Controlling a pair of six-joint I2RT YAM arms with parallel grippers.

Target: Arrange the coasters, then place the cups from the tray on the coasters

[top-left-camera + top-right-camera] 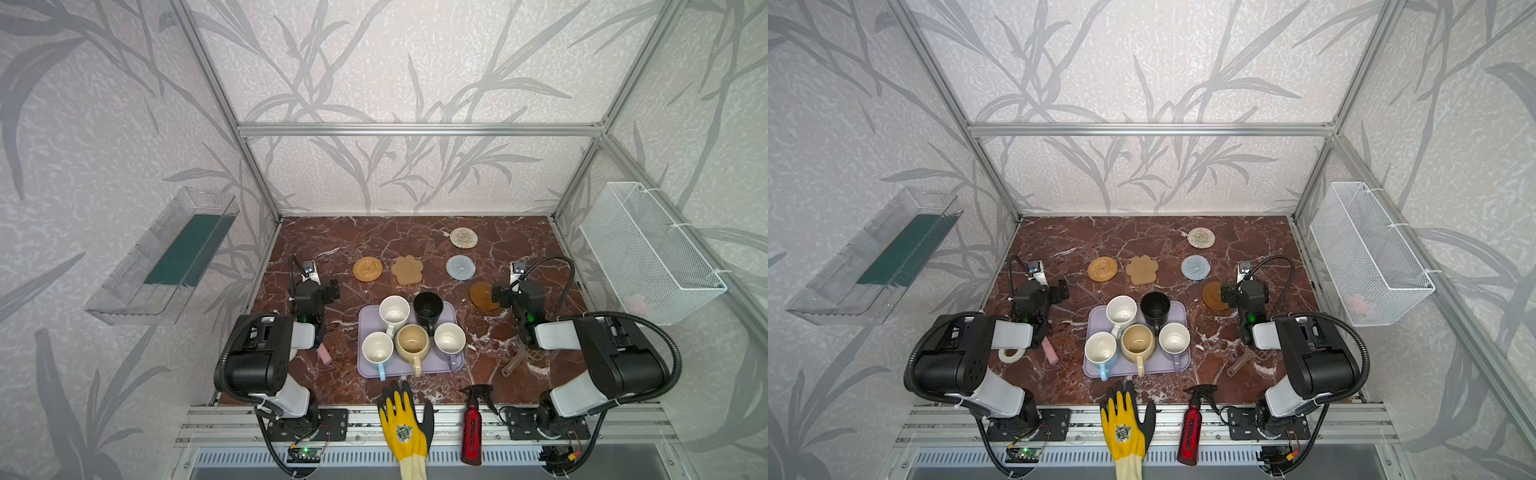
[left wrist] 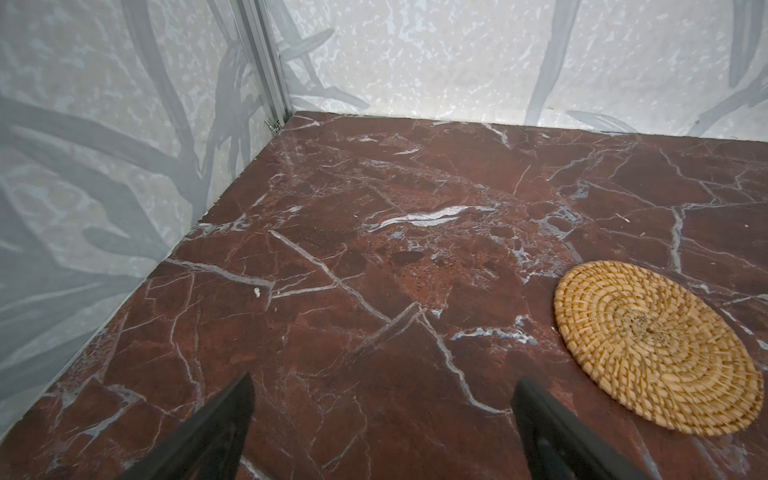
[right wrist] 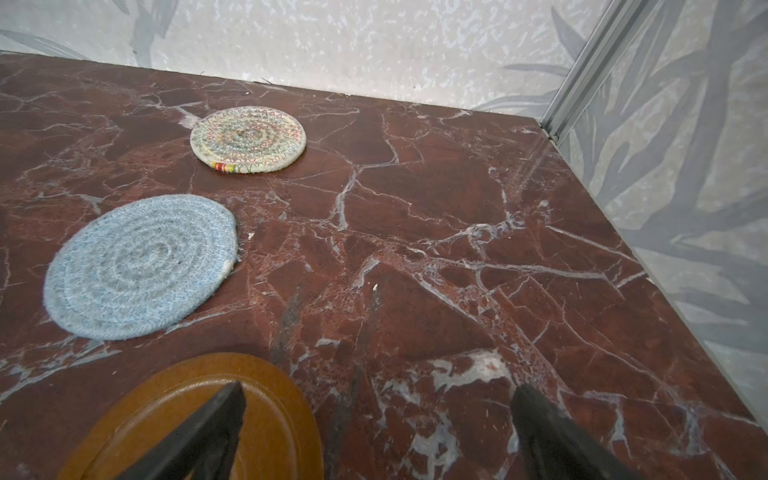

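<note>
Five coasters lie behind the tray in both top views: orange rattan (image 1: 368,269), tan paw (image 1: 407,270), grey-blue (image 1: 460,267), cream spiral (image 1: 464,237) and amber disc (image 1: 481,296). On the lavender tray (image 1: 438,366) stand a white speckled cup (image 1: 394,311), a black one (image 1: 428,307), a white one with a light blue handle (image 1: 377,348), a beige one (image 1: 412,343) and a white one with a lavender-grey handle (image 1: 449,338). My left gripper (image 2: 382,395) hovers open and empty over bare marble, with the rattan coaster (image 2: 656,345) beside it. My right gripper (image 3: 376,399) is open and empty, one finger over the amber disc (image 3: 270,415).
A yellow glove (image 1: 403,424) and a red spray bottle (image 1: 471,436) lie at the front edge. A pink block (image 1: 324,353) and a tape roll (image 1: 1012,354) sit by the left arm, a tan tool (image 1: 521,359) by the right. A wire basket (image 1: 648,249) and a clear bin (image 1: 166,257) hang on the side walls.
</note>
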